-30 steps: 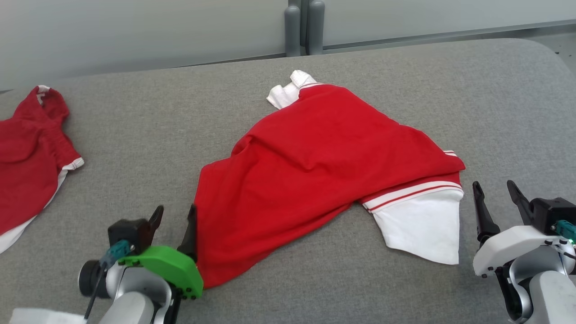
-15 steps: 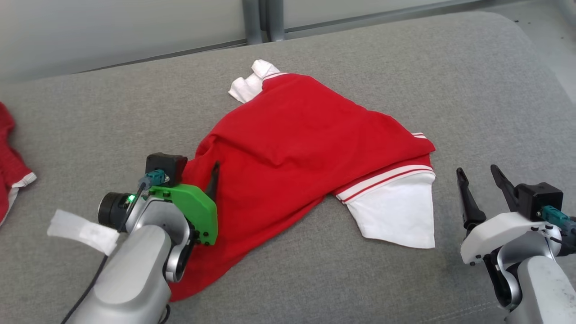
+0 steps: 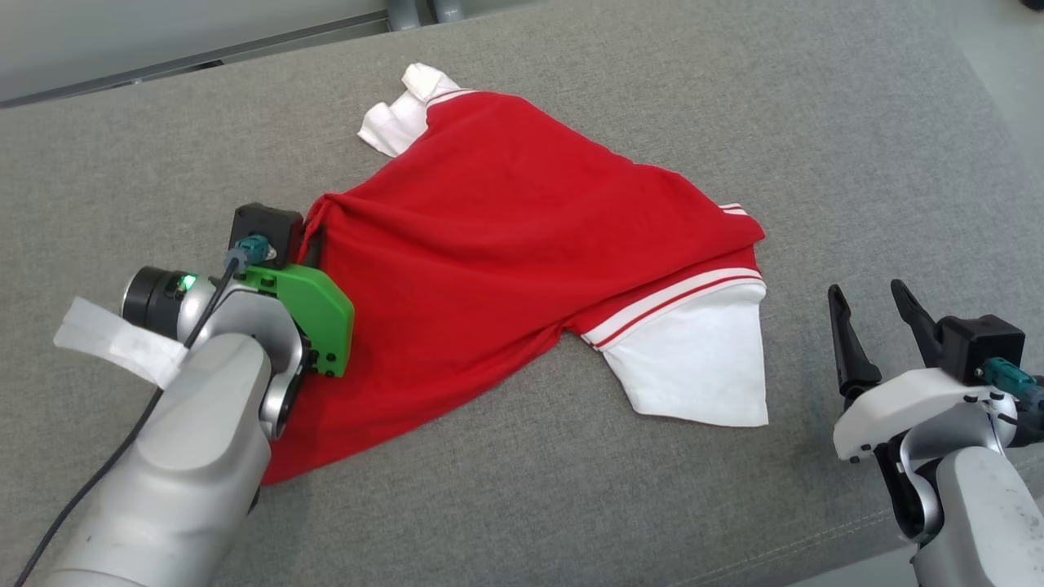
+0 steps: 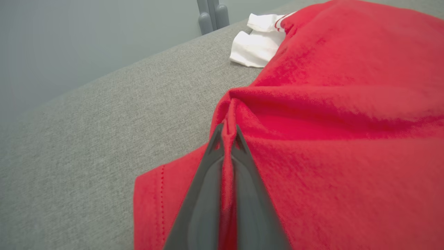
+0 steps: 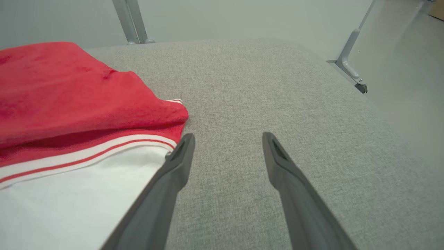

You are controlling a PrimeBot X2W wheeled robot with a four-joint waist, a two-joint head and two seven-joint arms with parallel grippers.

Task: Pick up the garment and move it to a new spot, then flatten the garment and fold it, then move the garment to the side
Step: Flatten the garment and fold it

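Step in hand: the flattening. The garment [image 3: 506, 236] lies crumpled at the middle of the worktop [image 3: 816, 122]. The left gripper [image 4: 228, 130] has its fingers clamped on a red fold. The right gripper [image 3: 865, 289] has its fingers apart, empty, just beside the garment. The next move likely calls for letting go of the fold.

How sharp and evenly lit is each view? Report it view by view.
Head view: soft, even light, no glare, red shirt sharp. Left wrist view: left gripper blurs toward the bottom edge; pinched cloth fuzzy. Right wrist view: right gripper soft low down, grey padded surface weave crisp.
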